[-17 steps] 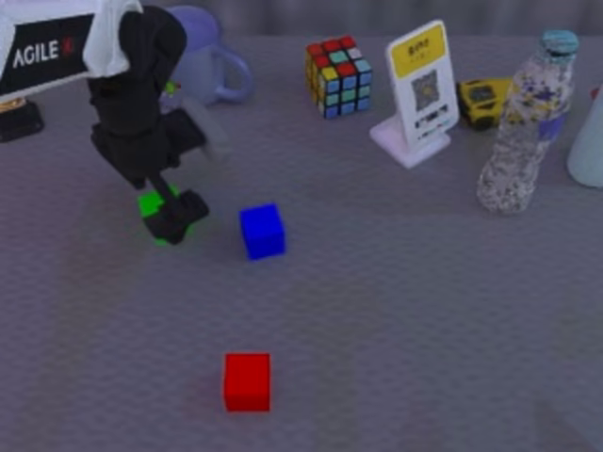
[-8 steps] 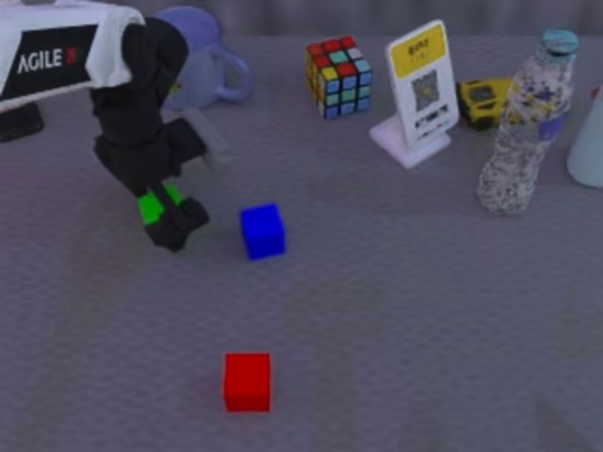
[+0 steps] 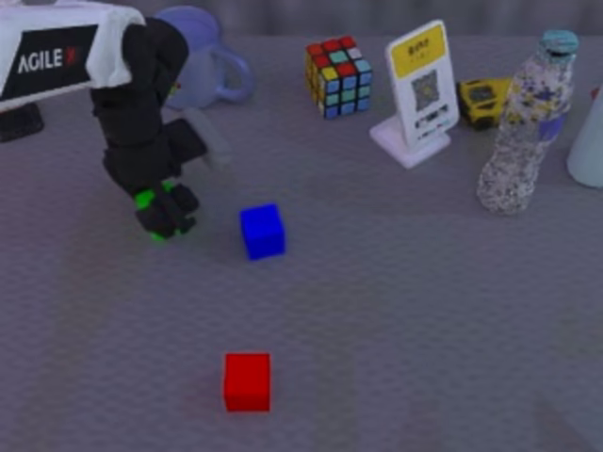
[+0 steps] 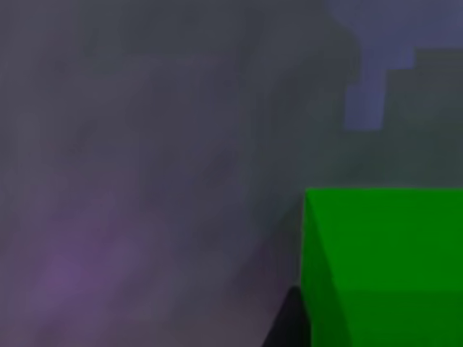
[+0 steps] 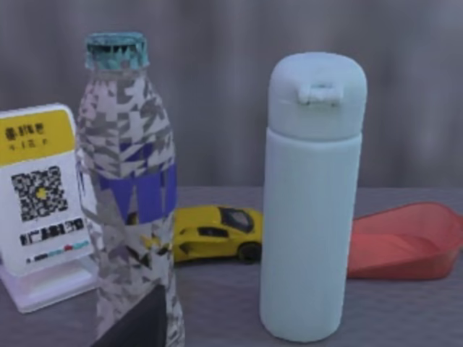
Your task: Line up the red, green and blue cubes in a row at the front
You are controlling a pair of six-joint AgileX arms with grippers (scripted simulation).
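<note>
The green cube (image 3: 146, 200) sits between the fingers of my left gripper (image 3: 162, 213), on the left side of the table toward the back; from above only slivers of green show around the black fingers, while my left wrist view is filled at one corner by its bright green face (image 4: 383, 267). My left pincer is closed narrow around it, holding the cube. I cannot tell whether the cube rests on the table (image 3: 424, 320) or hangs just above it.

The blue cube (image 3: 262, 231) lies just to the right of that gripper, apart from it, flat on the cloth. The red cube (image 3: 247, 381) stands well in front of the blue one, near the front edge, alone.

Behind my left arm is a pale blue mug (image 3: 209, 64). Along the back edge toward the right stand a multicoloured puzzle cube (image 3: 338, 76), a white sign with a yellow top (image 3: 419, 89), a yellow toy car (image 3: 482, 100) and a patterned bottle with a teal cap (image 3: 523, 127).

My right gripper does not appear from above. Its wrist view looks at the bottle (image 5: 130, 195), the car (image 5: 213, 233), the sign (image 5: 40, 195), a pale blue flask (image 5: 307, 195) and a red scoop (image 5: 405, 242).
</note>
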